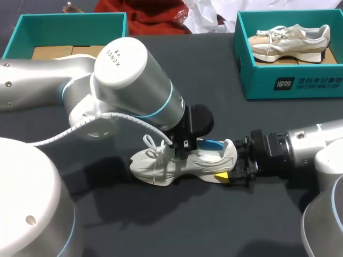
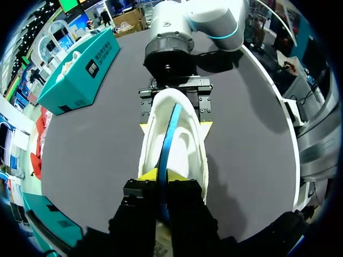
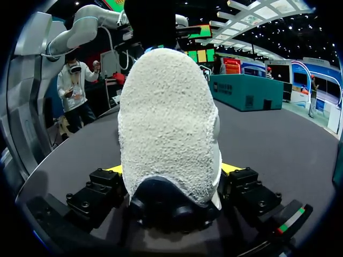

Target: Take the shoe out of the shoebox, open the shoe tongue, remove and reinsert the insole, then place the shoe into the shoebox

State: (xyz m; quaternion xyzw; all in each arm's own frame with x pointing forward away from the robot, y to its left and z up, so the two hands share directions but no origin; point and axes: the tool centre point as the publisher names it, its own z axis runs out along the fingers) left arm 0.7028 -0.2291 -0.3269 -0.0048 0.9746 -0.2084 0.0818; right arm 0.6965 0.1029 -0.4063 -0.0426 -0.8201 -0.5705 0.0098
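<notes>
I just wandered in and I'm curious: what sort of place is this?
Probably a robot test bench for handling shoes. The right tool grips a white shoe on a dark table, the left tool pinches its blue insole, and a teal shoebox behind holds another shoe.

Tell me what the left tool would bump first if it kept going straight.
Probably the inside of the white shoe: the left tool, pinching the blue insole, points down into its opening. Depth is hard to judge.

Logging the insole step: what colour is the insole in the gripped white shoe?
Blue: the thin insole shows best in the left wrist view.
</notes>
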